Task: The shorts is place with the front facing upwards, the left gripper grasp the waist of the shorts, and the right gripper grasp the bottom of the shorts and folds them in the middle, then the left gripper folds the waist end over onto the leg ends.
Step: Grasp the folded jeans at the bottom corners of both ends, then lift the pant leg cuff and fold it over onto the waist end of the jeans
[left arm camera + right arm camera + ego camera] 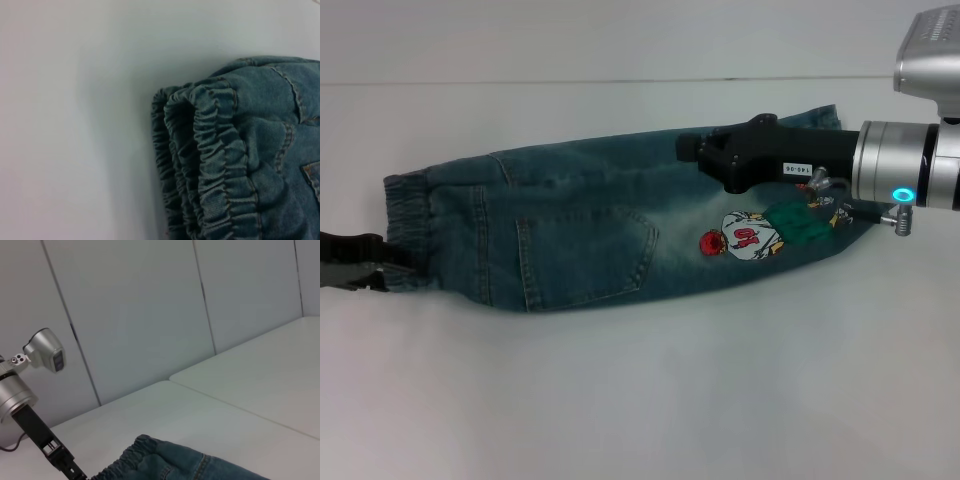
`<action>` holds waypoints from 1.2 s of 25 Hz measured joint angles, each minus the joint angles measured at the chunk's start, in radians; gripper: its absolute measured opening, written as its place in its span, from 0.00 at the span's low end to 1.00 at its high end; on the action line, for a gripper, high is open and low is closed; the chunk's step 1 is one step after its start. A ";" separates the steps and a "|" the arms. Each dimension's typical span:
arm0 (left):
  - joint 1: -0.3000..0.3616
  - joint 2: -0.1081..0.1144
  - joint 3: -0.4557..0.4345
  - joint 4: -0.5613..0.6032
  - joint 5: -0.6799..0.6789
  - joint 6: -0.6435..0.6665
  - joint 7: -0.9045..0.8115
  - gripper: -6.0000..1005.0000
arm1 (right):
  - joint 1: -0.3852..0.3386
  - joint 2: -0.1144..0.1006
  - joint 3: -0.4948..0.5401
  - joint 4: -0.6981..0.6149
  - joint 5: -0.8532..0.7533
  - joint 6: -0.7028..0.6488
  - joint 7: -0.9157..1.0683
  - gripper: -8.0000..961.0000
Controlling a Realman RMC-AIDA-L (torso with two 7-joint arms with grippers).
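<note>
The blue denim shorts (580, 230) lie on the white table, folded lengthwise into a long strip. The elastic waist (408, 215) is at the left and the leg ends with a cartoon patch (752, 235) are at the right; a back pocket faces up. My left gripper (370, 262) sits at the table's left edge, against the lower corner of the waist. The left wrist view shows the bunched waistband (220, 165) close up, with no fingers in it. My right gripper (692, 150) hovers over the upper edge of the leg half, pointing toward the waist.
A seam (620, 82) runs across the white table behind the shorts. In the right wrist view the left arm (35, 425) stands before grey wall panels (140, 315), with the waistband (170, 462) low in the picture.
</note>
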 joint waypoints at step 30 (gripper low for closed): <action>0.034 -0.022 -0.003 0.055 -0.076 0.010 0.091 0.04 | -0.005 0.011 -0.027 0.008 0.002 -0.052 -0.012 0.01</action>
